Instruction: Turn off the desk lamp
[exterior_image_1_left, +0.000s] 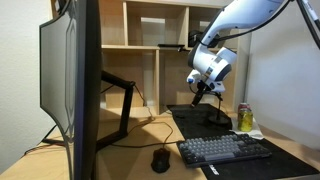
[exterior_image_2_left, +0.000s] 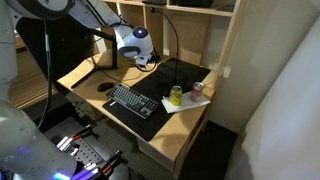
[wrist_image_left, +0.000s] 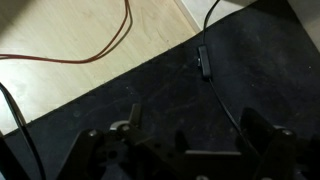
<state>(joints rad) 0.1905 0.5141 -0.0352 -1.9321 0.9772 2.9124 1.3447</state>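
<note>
The desk lamp is a thin black gooseneck with a slim bar head (exterior_image_1_left: 168, 46). Its stem (exterior_image_2_left: 172, 38) curves down to a base on the black desk mat (exterior_image_1_left: 200, 128), partly hidden behind my arm. My gripper (exterior_image_1_left: 203, 93) hangs open and empty well above the mat, close to the lamp's foot; it also shows in an exterior view (exterior_image_2_left: 145, 62). In the wrist view the open fingers (wrist_image_left: 195, 135) frame bare black mat. A thin black cable with a small inline block (wrist_image_left: 203, 62) lies on the mat ahead of them, untouched.
A keyboard (exterior_image_1_left: 225, 150), a mouse (exterior_image_1_left: 160, 159) and a yellow can (exterior_image_1_left: 244, 117) lie on the desk. A large monitor (exterior_image_1_left: 70, 85) on an angular black arm (exterior_image_1_left: 122, 100) stands to one side. Wooden shelves (exterior_image_1_left: 150, 30) are behind. An orange cable (wrist_image_left: 105, 45) crosses the wooden desktop.
</note>
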